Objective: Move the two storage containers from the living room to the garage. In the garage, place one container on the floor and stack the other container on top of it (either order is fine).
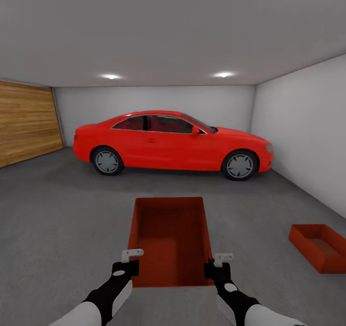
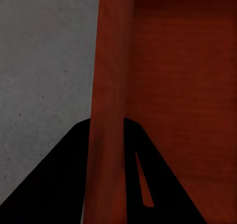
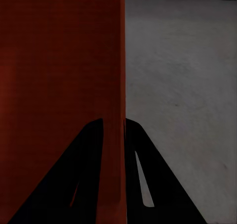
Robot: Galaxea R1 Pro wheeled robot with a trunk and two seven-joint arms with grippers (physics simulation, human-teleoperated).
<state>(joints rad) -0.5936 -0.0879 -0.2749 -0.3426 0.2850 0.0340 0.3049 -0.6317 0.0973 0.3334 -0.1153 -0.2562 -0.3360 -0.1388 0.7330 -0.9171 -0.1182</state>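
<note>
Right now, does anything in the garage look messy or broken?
Nothing looks broken or spilled. One red box is held by both side walls, left hand and right hand. The other box sits upright on the grey floor near the right wall, not yet stacked. The car looks fine.

Evenly lit from two recessed ceiling lights (image 1: 111,77) at 12 o'clock. Soft shadow under the red car (image 1: 173,143). No glare. Wide-angle stretch toward edges. Wrist views dimmer, soft; fingers (image 2: 59,179) rendered solid black.

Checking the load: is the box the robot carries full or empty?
Empty: the carried box shows only bare orange-red bottom and walls, with each pincer, left and right, clamping a side wall.
</note>
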